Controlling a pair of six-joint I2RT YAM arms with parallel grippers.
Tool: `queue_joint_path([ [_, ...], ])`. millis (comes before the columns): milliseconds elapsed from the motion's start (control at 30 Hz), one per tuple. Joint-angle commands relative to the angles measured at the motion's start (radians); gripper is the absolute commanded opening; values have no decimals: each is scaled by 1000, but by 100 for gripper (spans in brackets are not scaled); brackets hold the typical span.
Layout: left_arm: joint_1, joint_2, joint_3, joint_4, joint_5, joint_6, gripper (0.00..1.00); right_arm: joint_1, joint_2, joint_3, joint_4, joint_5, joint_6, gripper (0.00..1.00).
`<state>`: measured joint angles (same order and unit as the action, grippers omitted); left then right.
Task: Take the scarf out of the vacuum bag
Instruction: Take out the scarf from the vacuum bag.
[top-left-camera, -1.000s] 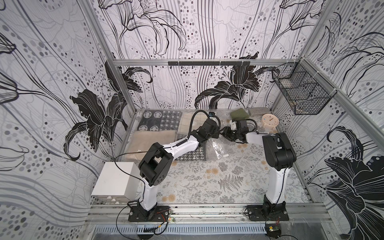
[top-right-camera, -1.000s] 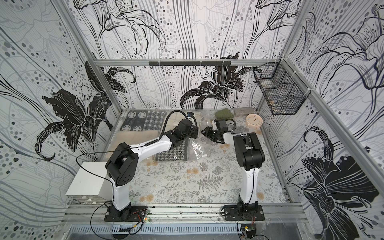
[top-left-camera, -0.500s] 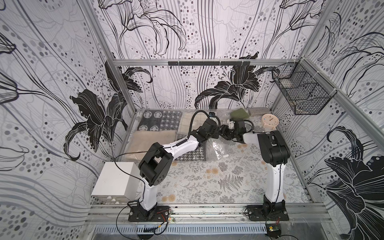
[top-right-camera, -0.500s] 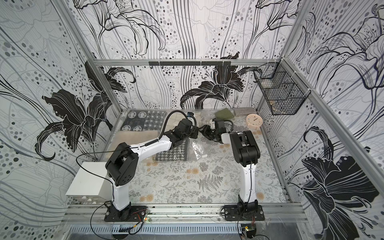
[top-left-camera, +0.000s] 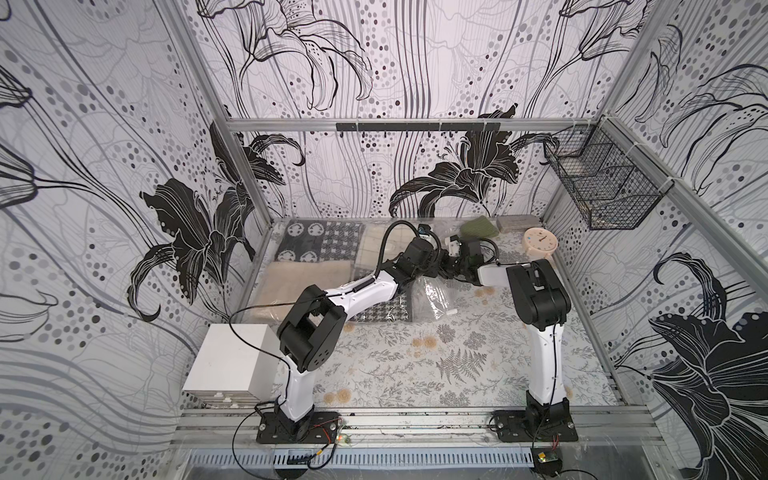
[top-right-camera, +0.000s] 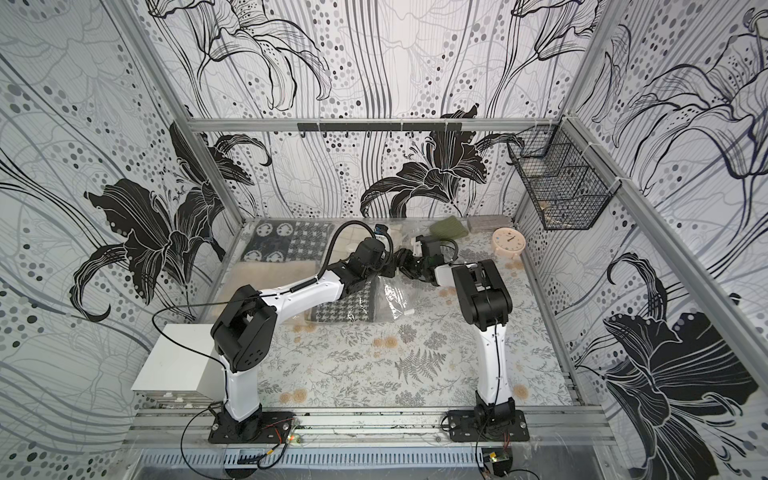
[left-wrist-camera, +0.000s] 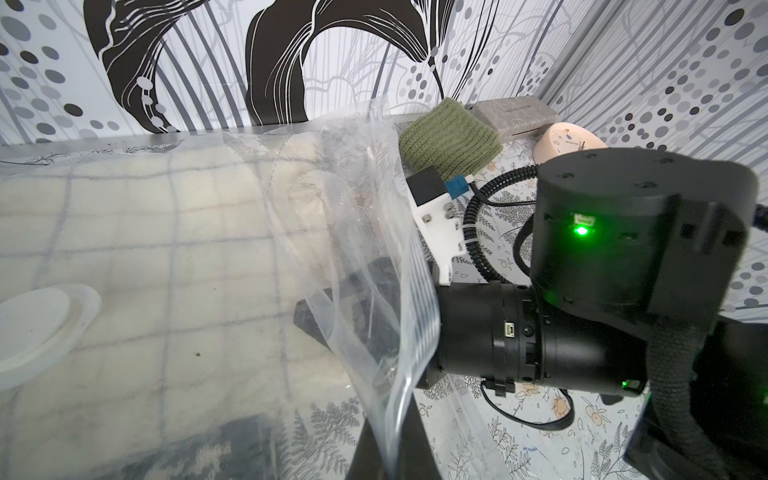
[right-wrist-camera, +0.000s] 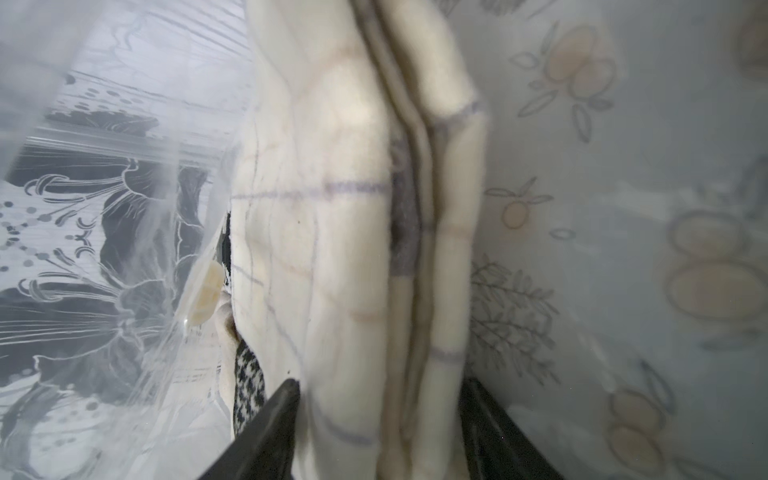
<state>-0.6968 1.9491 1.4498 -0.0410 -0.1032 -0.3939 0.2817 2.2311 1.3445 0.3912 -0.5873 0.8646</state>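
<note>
- A cell papered with black-and-white lilies. A fern-print worktop (top-left-camera: 415, 365) runs out from the two arm bases, and a wire basket (top-left-camera: 602, 187) hangs on the side wall.
- The bag (top-left-camera: 434, 297), clear and crinkly, lies across the far left of the worktop, packed with folded textiles (top-left-camera: 316, 245). Its white valve (left-wrist-camera: 37, 324) shows in the left wrist view.
- The scarf (right-wrist-camera: 332, 208), cream with thin grey checks and folded in several layers, sits inside the bag near the open mouth.
- The left gripper (left-wrist-camera: 409, 453) is closed, pinching the film at the bag's mouth and holding it up like a tent.
- The right gripper (right-wrist-camera: 380, 382) reaches in through that mouth. Its fingers (right-wrist-camera: 266, 432) stand wide, one on either side of the scarf's folded edge, with no squeeze visible.
- By the look of it, the scarf is light, soft and thick, and likely to sag and unfold if caught by one layer. The best hold spans the whole fold at the end nearest the mouth.
- The film looks slippery and flimsy, so the bag may ride along with the pull unless its mouth is pinned.
</note>
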Motion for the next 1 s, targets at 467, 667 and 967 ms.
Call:
queue_joint_path([
  [467, -28, -4, 40, 47, 36, -8, 0, 30, 41, 68, -9, -25, 17, 0],
  [667, -31, -3, 35, 52, 33, -11, 0, 30, -21, 75, -86, -34, -34, 0],
  [967, -30, -5, 15, 69, 26, -14, 0, 28, -104, 147, -314, -40, -165, 0],
])
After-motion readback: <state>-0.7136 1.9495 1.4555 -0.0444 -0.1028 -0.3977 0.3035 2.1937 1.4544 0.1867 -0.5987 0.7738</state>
